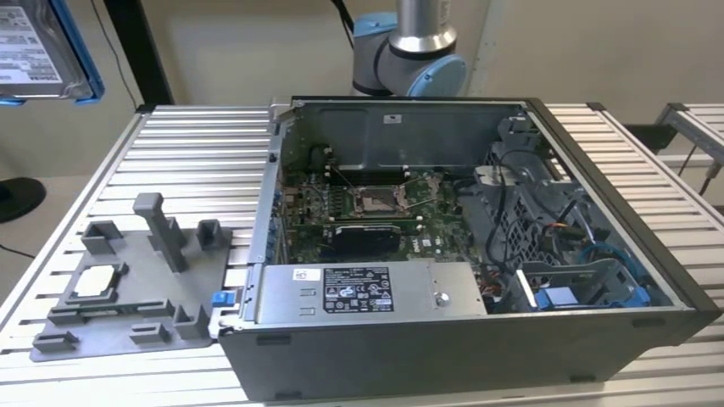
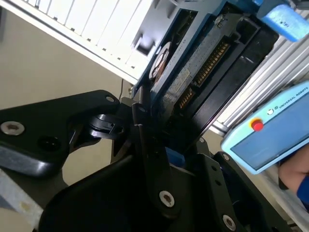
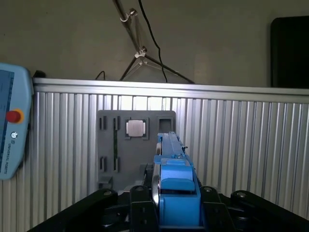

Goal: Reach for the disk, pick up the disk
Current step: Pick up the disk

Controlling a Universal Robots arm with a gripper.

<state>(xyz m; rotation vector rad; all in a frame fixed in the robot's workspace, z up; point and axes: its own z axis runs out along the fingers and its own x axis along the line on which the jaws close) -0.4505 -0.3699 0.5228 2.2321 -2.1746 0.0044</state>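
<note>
The gripper (image 3: pixel 173 205) is pinching the disk (image 3: pixel 176 186). In the first wrist view its black fingers (image 3: pixel 139 203) sit on either side of the disk, which stands edge-on with its blue bracket facing up. In the second wrist view the gripper (image 2: pixel 174 145) clamps the lower part of the disk (image 2: pixel 203 53), and the disk's dark underside and row of connector pins are turned towards the camera.

In the exterior view the disk (image 1: pixel 40 51) is up in the air at the far top of the exterior view's left. Its white label faces out and the blue bracket runs down its edge. It is well apart from the open computer case (image 1: pixel 453 339) on the ribbed metal table (image 1: pixel 192 144). The arm (image 1: pixel 408 47) rises behind the case.

On the table beside the case, on the exterior view's left, lies a grey tray (image 1: pixel 125 297) with a small silver chip (image 1: pixel 100 278) resting on it. The first wrist view looks past the held disk to the tray (image 3: pixel 145 159) and the chip (image 3: pixel 135 128) on the table (image 3: pixel 241 145). A light blue handheld controller (image 3: pixel 12 125) with a red button is at the table's edge, and it also shows in the second wrist view (image 2: pixel 270 130).
</note>
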